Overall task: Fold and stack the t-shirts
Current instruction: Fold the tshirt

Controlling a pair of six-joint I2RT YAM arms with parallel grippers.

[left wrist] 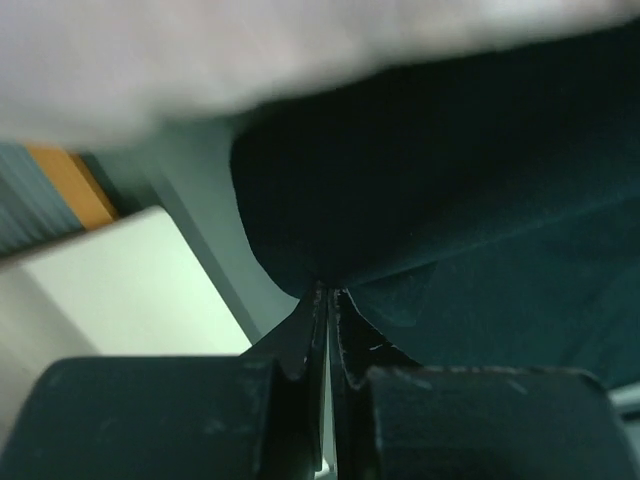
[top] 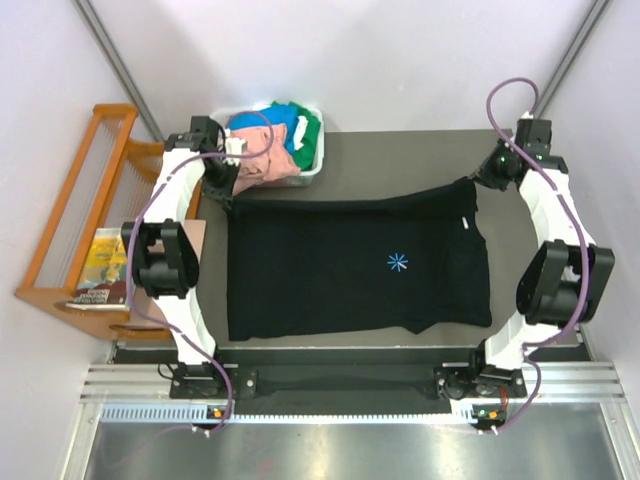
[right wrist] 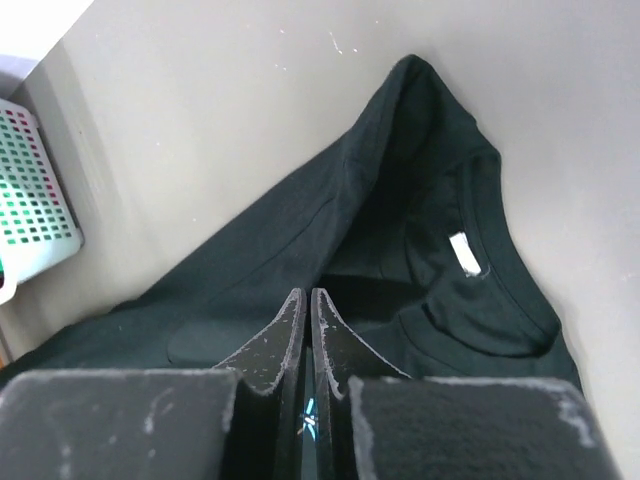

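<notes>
The large black t-shirt point(top: 340, 265) is spread on the table with its far edge lifted by both grippers, its light-blue starburst point(top: 398, 263) facing up. My left gripper point(top: 224, 195) is at the shirt's far left corner. In the left wrist view the jaws point(left wrist: 327, 288) are shut, with black cloth point(left wrist: 450, 200) drawn into the tips. My right gripper point(top: 484, 180) is by the far right corner. Its jaws point(right wrist: 306, 292) are shut on the shirt point(right wrist: 400, 180), near the collar label point(right wrist: 462, 252), with cloth pinched between them. Salmon-pink point(top: 270, 162), blue point(top: 262, 125) and green point(top: 306, 126) shirts sit bunched in the bin.
The white plastic bin point(top: 312, 170) stands at the far left of the table and shows in the right wrist view point(right wrist: 35, 200). A wooden rack point(top: 75, 200) holding a yellow book point(top: 105, 262) stands left of the table. Walls close in on both sides.
</notes>
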